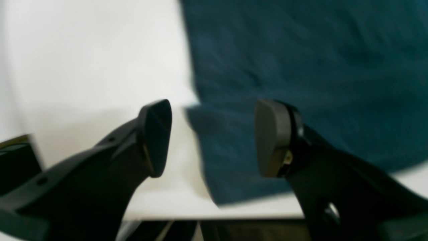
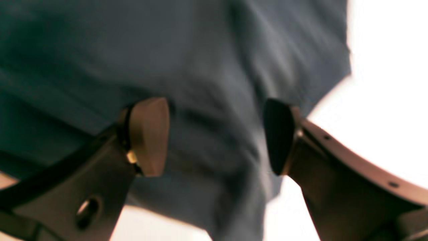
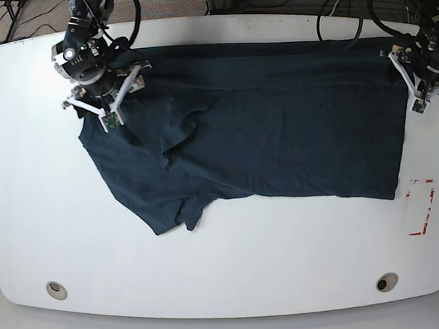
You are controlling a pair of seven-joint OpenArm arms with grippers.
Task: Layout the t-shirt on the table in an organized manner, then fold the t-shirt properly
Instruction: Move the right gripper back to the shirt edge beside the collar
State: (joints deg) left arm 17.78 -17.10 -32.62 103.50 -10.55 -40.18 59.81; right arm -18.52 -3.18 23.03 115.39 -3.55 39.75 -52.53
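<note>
Claws (image 3: 416, 83) (image 3: 98, 105) gape over t-shirt (image 3: 277, 123) edges.

Left gripper (image 1: 214, 137): bare table (image 1: 83, 67) beyond one jaw, t-shirt (image 1: 301, 67) edge between. Right gripper (image 2: 215, 137): cloth between jaws.

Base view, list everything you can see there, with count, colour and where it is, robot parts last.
t-shirt: one, dark navy, spread across the table's far half, sleeve end bunched at base-view left.
table: one, glossy white, fills the view.
grommet holes: two, grey, near corners.
red-outlined rectangle: one, red, near the base-view right edge.
cables: several, dark, on the floor beyond the table.
right gripper: one, fingers open over the sleeve end.
left gripper: one, fingers open at the t-shirt's hem edge.
</note>
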